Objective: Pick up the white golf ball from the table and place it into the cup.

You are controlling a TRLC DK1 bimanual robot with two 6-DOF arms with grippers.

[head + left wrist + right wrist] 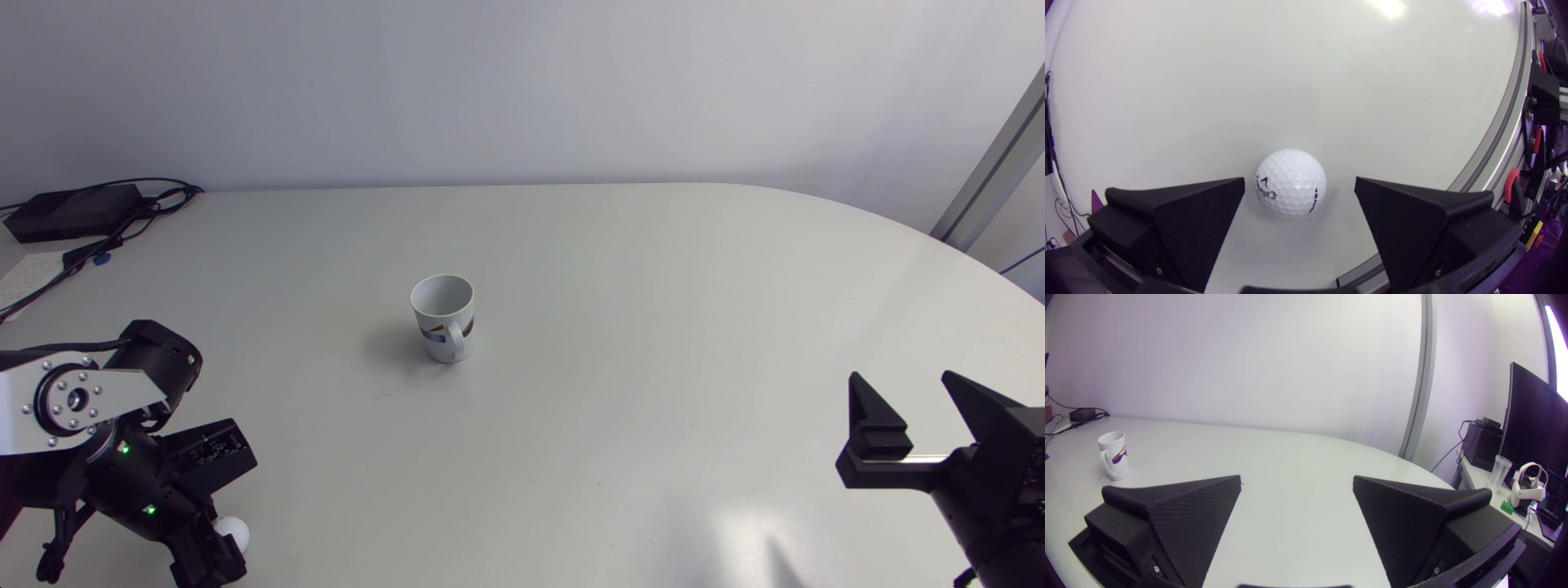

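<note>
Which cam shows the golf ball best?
Left wrist view: the golf ball sits whole between the open fingers of the left hand, touching neither. Head view shows it partly hidden beside that hand. Right wrist view misses it.

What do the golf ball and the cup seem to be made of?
The golf ball is probably hard plastic: glossy white, dimpled, with a bright highlight. The cup looks like glazed ceramic: smooth white, thick wall, moulded handle; plastic cannot be ruled out.
</note>
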